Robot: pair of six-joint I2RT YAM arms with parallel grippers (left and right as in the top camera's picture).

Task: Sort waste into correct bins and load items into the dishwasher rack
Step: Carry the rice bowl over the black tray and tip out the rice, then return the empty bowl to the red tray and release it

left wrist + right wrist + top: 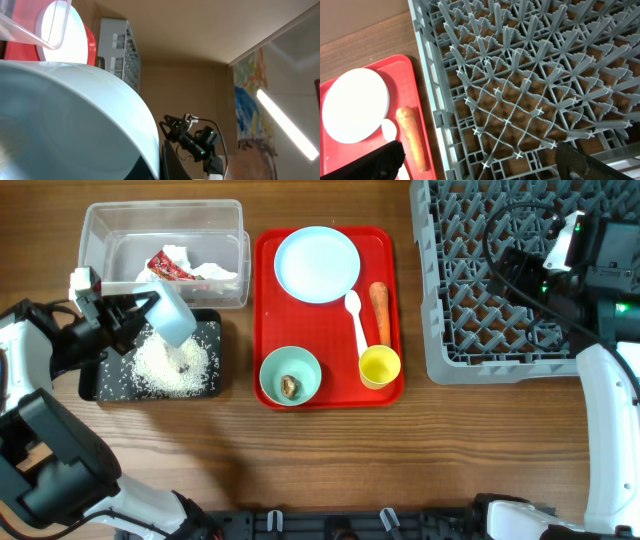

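My left gripper is shut on the rim of a light blue bowl, held tipped over the black tray bin. White rice lies heaped in that tray. In the left wrist view the bowl fills the lower left. The clear tub bin holds the crumpled napkin with red wrapper. On the red tray are the blue plate, white spoon, carrot, yellow cup and a second bowl with a brown lump. My right gripper hangs open over the dishwasher rack.
The grey rack fills the right back of the table, its left edge close to the red tray. The right wrist view shows the carrot and plate just left of the rack wall. Bare wood runs along the table's front.
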